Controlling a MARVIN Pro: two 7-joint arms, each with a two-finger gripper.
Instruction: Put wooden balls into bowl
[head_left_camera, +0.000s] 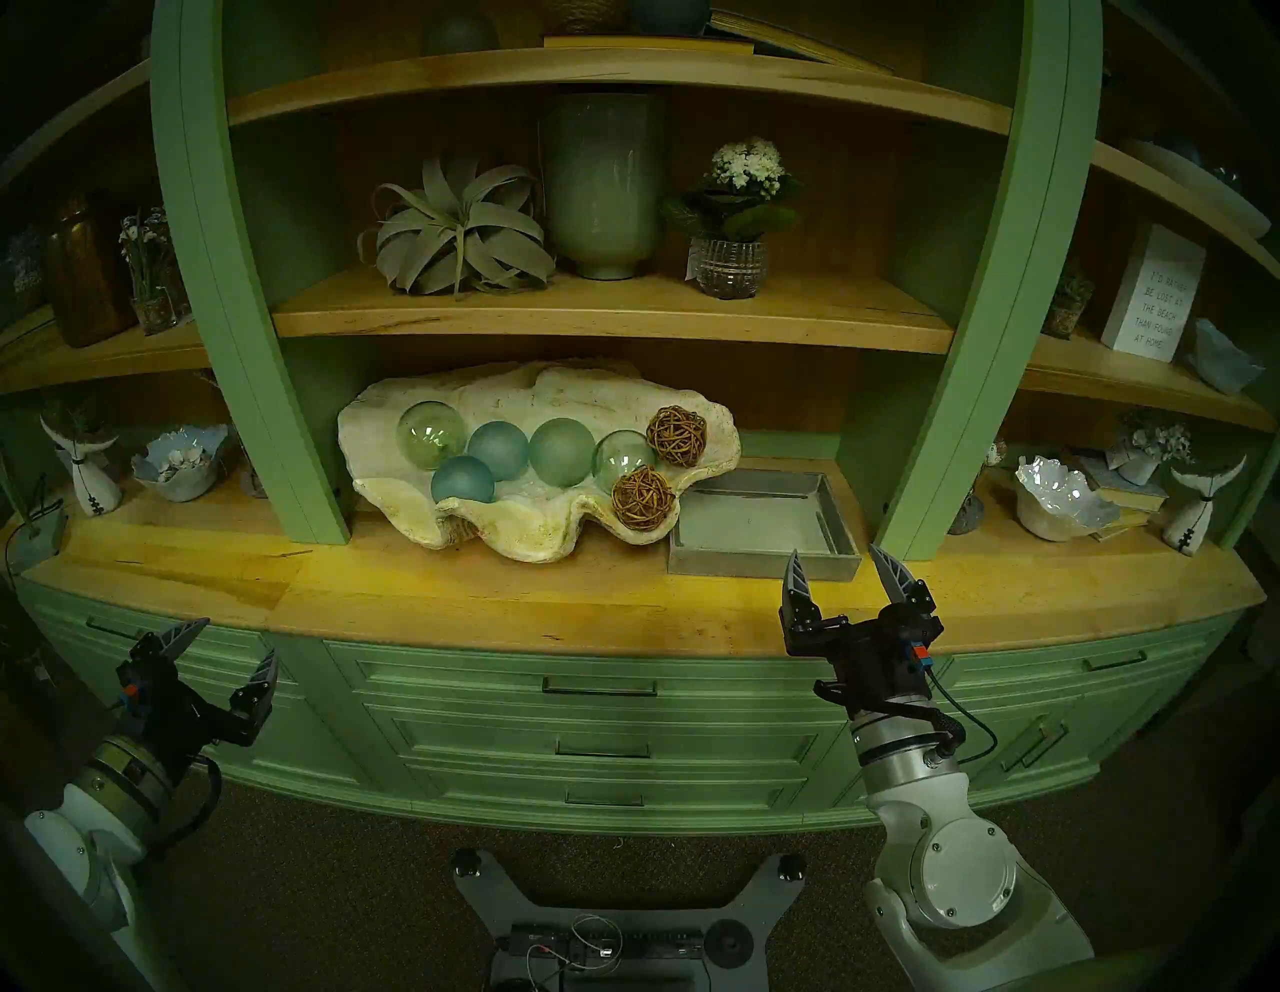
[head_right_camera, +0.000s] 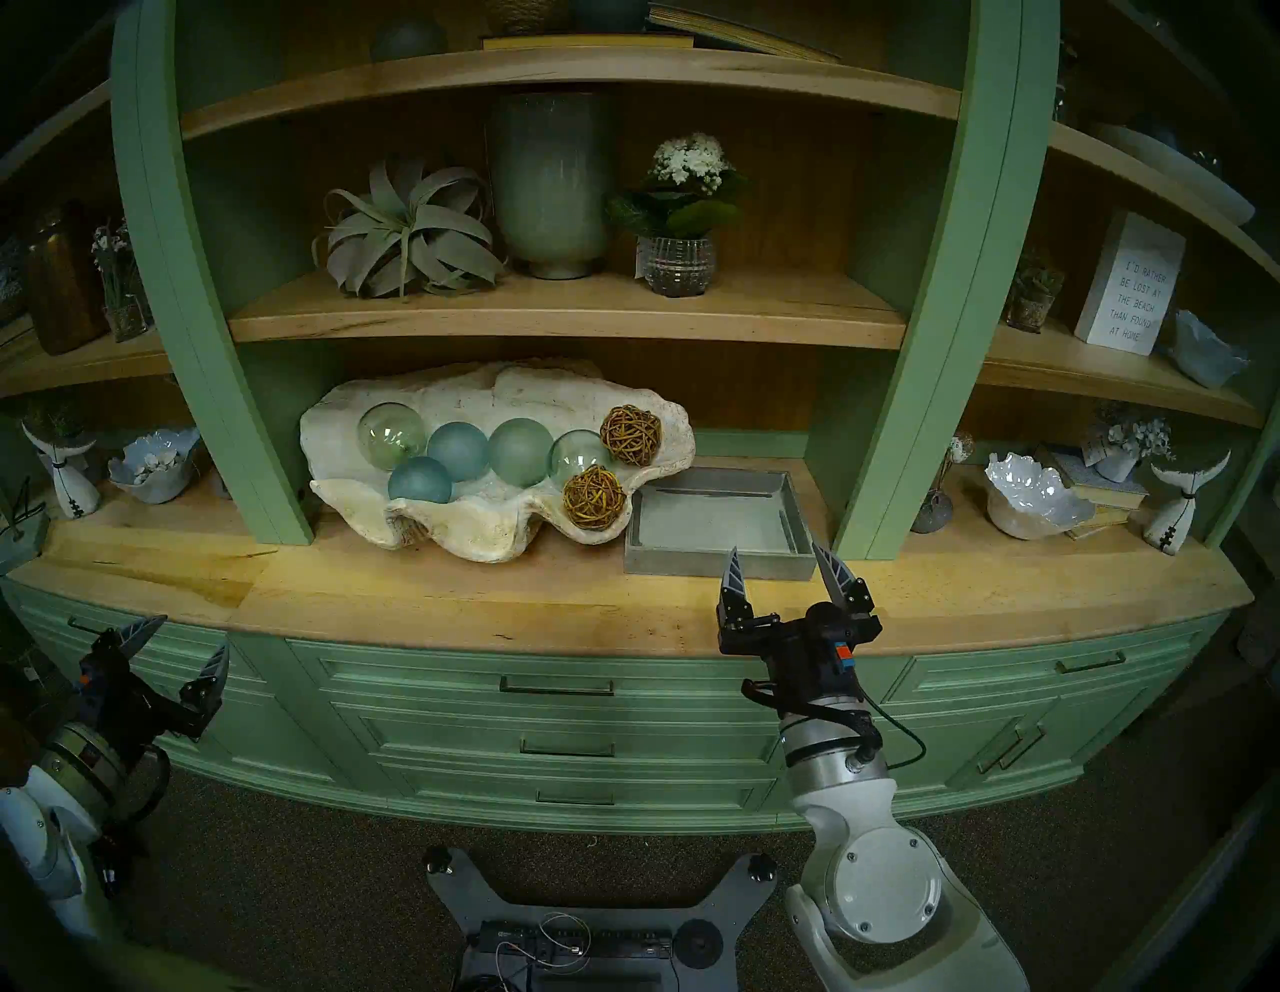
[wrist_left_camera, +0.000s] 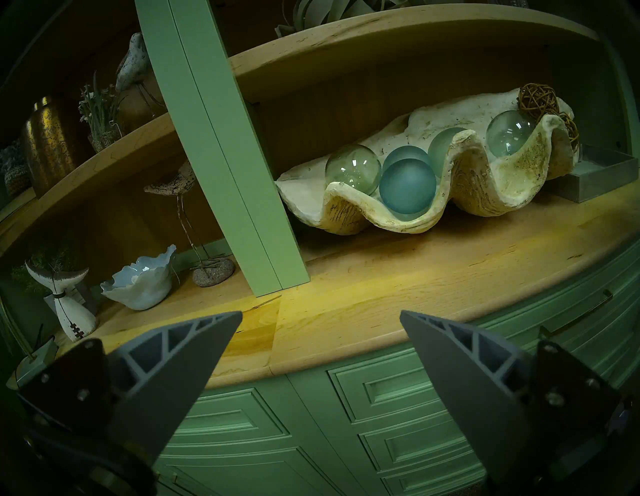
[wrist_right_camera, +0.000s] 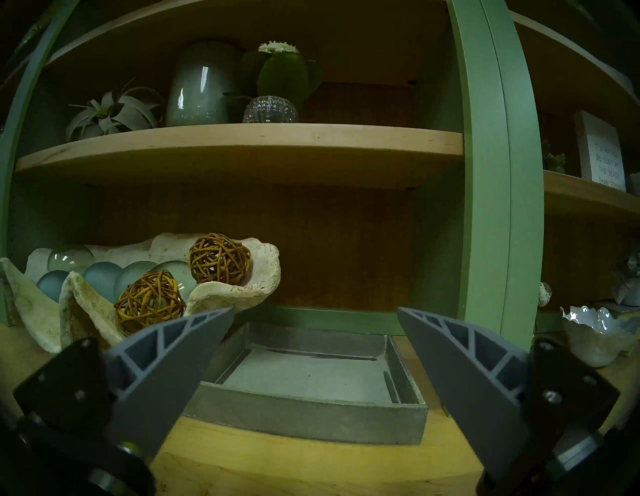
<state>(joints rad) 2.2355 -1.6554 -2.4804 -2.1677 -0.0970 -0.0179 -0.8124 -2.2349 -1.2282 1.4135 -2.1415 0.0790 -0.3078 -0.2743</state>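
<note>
Two woven rattan balls lie in the right end of the big clam shell bowl (head_left_camera: 554, 533): one at the back (head_left_camera: 676, 435) (wrist_right_camera: 220, 259), one at the front rim (head_left_camera: 643, 498) (wrist_right_camera: 149, 302). Several green and blue glass spheres (head_left_camera: 497, 451) fill the rest of the shell. My right gripper (head_left_camera: 837, 558) (wrist_right_camera: 316, 311) is open and empty, in front of the grey tray (head_left_camera: 762, 562), right of the shell. My left gripper (head_left_camera: 239, 637) (wrist_left_camera: 320, 315) is open and empty, at the left, in front of the counter and above its top.
The shell and tray sit on a wooden counter (head_left_camera: 485, 603) under a low shelf (head_left_camera: 609, 325), between two green posts (head_left_camera: 291, 415) (head_left_camera: 949, 415). White ruffled bowls (head_left_camera: 181, 463) (head_left_camera: 1060, 495) and whale-tail figures stand in the side bays. Green drawers lie below.
</note>
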